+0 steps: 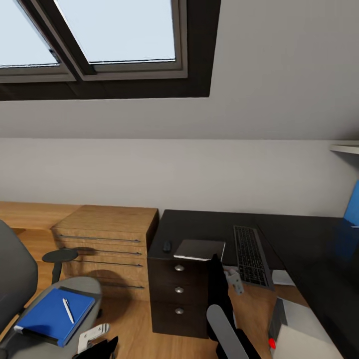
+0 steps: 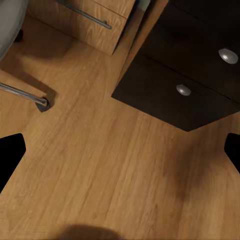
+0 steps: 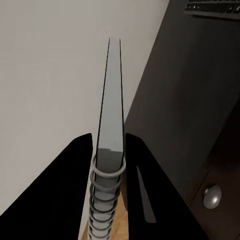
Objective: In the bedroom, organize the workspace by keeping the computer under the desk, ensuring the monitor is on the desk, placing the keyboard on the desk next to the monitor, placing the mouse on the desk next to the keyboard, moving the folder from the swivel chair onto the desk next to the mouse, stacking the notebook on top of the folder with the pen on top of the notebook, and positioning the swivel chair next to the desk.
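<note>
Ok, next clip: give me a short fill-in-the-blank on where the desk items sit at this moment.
1. The blue folder lies on the swivel ____.
2. The white pen rests on top of the ____.
3. The right hand is closed on a spiral-bound ____.
4. The keyboard lies on the ____.

Missing words: chair, folder, notebook, desk

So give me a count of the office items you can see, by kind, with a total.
Keyboard: 1
Mouse: 1
Notebook, spiral-bound, clamped in the right gripper: 1
Blue folder on the swivel chair: 1
Pen on the folder: 1
Total: 5
</note>
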Motion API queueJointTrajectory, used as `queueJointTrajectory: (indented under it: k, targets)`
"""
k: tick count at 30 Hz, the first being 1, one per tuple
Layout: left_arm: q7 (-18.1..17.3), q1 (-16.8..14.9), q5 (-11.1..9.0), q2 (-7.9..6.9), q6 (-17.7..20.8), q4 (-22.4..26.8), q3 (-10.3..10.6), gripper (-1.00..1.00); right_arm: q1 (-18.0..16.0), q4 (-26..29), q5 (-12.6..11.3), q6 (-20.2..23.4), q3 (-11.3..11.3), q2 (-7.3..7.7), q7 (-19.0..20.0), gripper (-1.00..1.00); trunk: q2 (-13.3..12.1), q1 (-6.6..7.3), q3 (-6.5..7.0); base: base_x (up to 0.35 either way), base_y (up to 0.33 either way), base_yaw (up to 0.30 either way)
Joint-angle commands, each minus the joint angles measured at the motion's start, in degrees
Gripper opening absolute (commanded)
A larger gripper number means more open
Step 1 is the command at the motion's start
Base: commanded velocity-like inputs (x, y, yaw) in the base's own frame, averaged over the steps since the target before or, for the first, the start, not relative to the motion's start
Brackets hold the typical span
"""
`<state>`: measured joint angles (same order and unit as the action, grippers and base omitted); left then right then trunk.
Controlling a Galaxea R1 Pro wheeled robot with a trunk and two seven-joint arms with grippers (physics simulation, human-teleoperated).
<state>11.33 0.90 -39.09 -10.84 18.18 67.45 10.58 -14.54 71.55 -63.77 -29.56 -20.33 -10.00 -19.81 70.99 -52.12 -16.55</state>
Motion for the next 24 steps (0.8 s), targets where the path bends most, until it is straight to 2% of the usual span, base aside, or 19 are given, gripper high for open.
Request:
queueJointTrajectory:
  k: [1, 2, 5, 8, 17, 24]
  targets:
    - [0.5, 0.0, -0.6, -0.06, 0.1, 0.1, 0.2, 1.00, 0.0, 0.0, -0.3, -0.4, -0.1, 0.00, 0.0, -1.00, 0.0, -0.02, -0.06, 0.036, 0.025, 0.000]
    - [0.5, 0.0, -0.6, -0.06, 0.1, 0.1, 0.2, 1.00, 0.0, 0.0, -0.4, -0.4, -0.1, 0.00, 0.0, -1.00, 0.0, -0.02, -0.06, 0.050, 0.038, 0.000]
    - [0.5, 0.0, -0.6, 0.01, 0.1, 0.1, 0.2, 1.00, 0.0, -0.1, -4.6, -1.4, -0.1, 0.00, 0.0, -1.00, 0.0, -0.02, -0.06, 0.092, 0.138, 0.000]
    - [0.5, 0.0, -0.6, 0.03, 0.1, -0.1, 0.2, 1.00, 0.0, -0.1, -6.5, -1.7, 0.0, 0.00, 0.0, -1.00, 0.0, -0.02, -0.06, 0.038, 0.055, 0.000]
    - [0.5, 0.0, -0.6, 0.03, 0.1, -0.8, 0.3, 1.00, 0.0, -0.1, -7.1, -1.9, 0.0, 0.00, 0.1, -1.00, 0.0, -0.02, -0.06, 0.006, 0.009, -0.008]
    - [0.5, 0.0, -0.6, 0.03, 0.1, -0.9, 0.3, 1.00, 0.0, -0.1, -7.1, -1.8, -0.1, 0.00, 0.1, -1.00, 0.0, -0.02, -0.06, 0.000, 0.001, -0.100]
